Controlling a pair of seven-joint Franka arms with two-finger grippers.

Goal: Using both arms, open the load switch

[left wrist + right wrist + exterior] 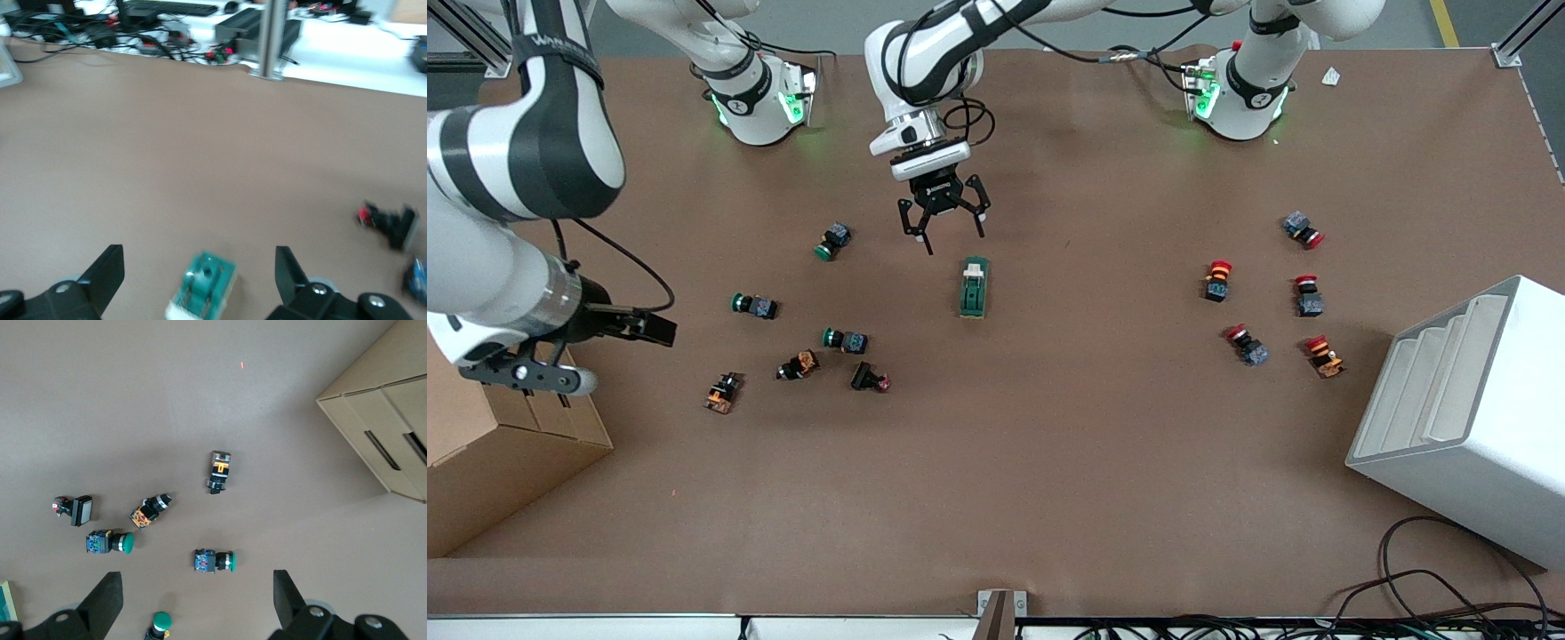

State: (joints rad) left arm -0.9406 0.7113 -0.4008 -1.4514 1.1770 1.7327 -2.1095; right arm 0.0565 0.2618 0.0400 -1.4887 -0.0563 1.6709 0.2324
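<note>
The load switch (974, 287) is a dark-green block lying flat near the middle of the table, its white toggle end pointing toward the robots' bases. My left gripper (944, 229) hangs open high over the table beside that toggle end. In the left wrist view the load switch (203, 290) lies between the spread fingers of the left gripper (199, 257), untouched. My right gripper (660, 331) is open in the air over the right arm's end of the table, beside a cluster of push buttons. Nothing is held in the right gripper (197, 583).
Green, orange and dark push buttons (845, 340) lie scattered toward the right arm's end, red-capped ones (1247, 345) toward the left arm's end. A cardboard box (507, 462) stands at the right arm's end. A white stepped bin (1467, 418) stands at the left arm's end.
</note>
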